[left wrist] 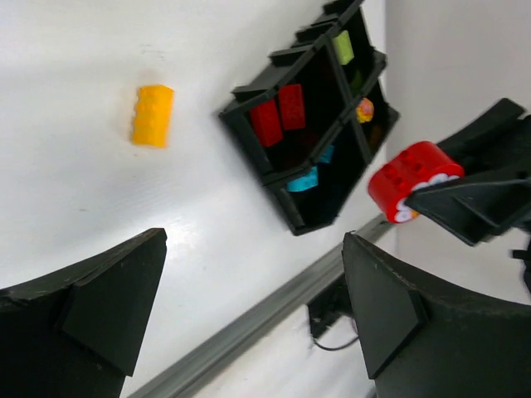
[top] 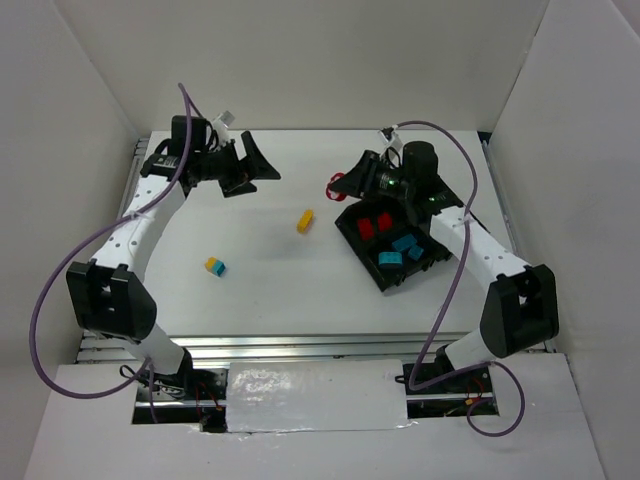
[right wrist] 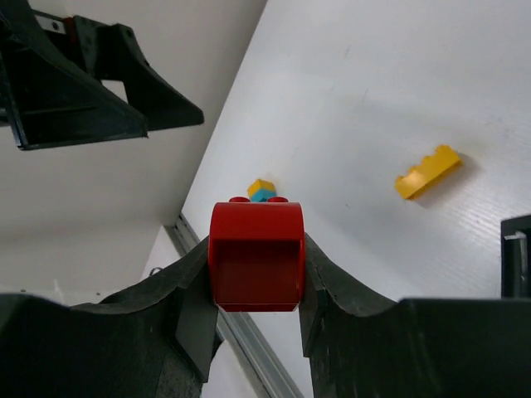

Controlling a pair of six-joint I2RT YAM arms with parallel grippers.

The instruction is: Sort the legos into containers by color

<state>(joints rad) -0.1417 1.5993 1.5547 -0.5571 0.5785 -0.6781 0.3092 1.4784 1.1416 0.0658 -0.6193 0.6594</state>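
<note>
The black tray (top: 358, 252) lies right of centre; red bricks (top: 375, 225) fill one compartment and cyan-blue bricks (top: 402, 247) lie in another. My right gripper (top: 346, 186) hovers at the tray's far left corner, shut on a rounded red brick (right wrist: 255, 255). That brick also shows in the left wrist view (left wrist: 412, 180). My left gripper (top: 255, 170) is open and empty at the far left, above the table. A yellow brick (top: 305, 221) and a yellow-and-blue brick (top: 215, 266) lie loose on the table. The left wrist view shows a green brick (left wrist: 343, 47) in the tray (left wrist: 245, 141).
White walls close in the table on the left, back and right. A metal rail (top: 300, 345) runs along the near edge, by the arm bases. The loose yellow brick (right wrist: 427, 172) and the yellow-and-blue brick (right wrist: 262, 190) show below the right gripper.
</note>
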